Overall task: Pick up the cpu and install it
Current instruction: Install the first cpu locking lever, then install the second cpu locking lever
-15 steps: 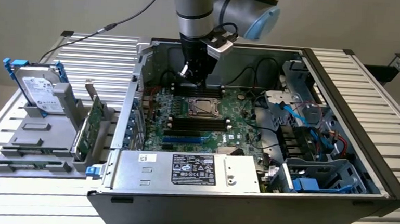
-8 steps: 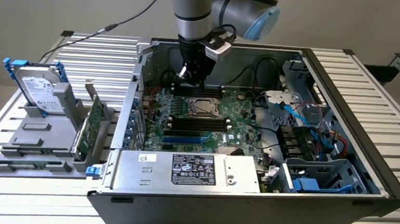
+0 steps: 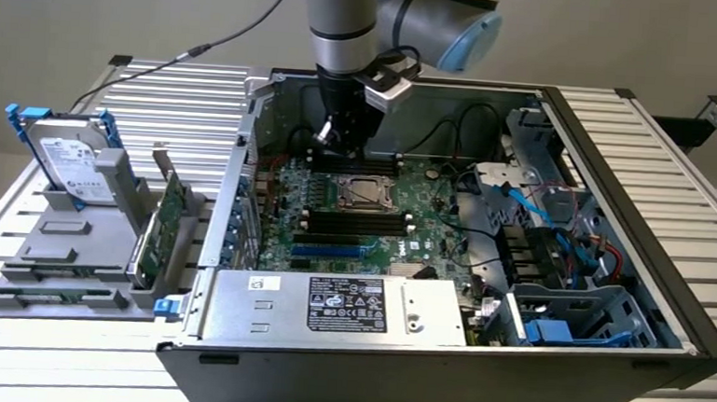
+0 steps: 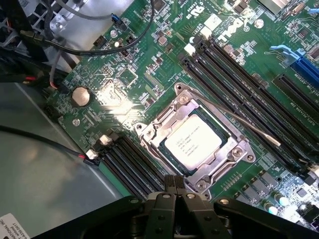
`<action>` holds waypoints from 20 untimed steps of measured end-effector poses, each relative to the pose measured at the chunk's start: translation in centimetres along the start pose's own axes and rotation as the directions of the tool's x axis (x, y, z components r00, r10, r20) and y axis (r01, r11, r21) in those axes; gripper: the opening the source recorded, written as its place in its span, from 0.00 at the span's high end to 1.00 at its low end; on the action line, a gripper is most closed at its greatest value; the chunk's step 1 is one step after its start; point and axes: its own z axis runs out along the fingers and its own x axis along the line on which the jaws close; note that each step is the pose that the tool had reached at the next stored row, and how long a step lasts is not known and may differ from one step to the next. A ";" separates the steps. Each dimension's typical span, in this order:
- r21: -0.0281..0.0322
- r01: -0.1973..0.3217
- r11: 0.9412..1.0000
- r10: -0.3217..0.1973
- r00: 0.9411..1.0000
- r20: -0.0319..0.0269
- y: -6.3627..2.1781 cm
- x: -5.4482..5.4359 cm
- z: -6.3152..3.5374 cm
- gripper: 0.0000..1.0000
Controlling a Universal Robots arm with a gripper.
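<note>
- You can see the cpu (image 4: 193,143) lying flat in its socket on the green motherboard (image 4: 149,74), silver top up, with the metal socket frame (image 4: 234,152) closed around its edges; in the exterior view the cpu (image 3: 362,194) sits near the middle of the board.
- A thin metal lever (image 4: 239,122) runs along one side of the frame, close to the long black memory slots (image 4: 249,84).
- More black memory slots (image 4: 130,167) lie on the other side of the socket.
- Your gripper (image 4: 175,185) hangs just above the edge of the socket frame, fingers pressed together and holding nothing.
- In the exterior view the gripper (image 3: 333,142) points down into the open computer case (image 3: 610,160), just behind the socket, at the end of the arm (image 3: 344,23).
- A round coin battery (image 4: 80,96) sits on the board, well apart from the socket.
- At the near edge of the case you see the silver power supply (image 3: 340,305) with its label.
- Outside the case, on the exterior view's left, a hard drive (image 3: 69,160) stands upright in a grey holder (image 3: 64,239), with a green circuit card (image 3: 158,231) beside it.
</note>
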 end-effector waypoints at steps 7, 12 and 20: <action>0.000 0.000 1.000 0.000 1.000 0.000 0.40 -0.9 -0.11 0.89; 0.000 0.000 1.000 0.000 1.000 0.000 0.56 -1.2 -0.12 0.89; 0.000 0.000 1.000 0.000 1.000 0.000 0.63 -1.3 0.03 0.89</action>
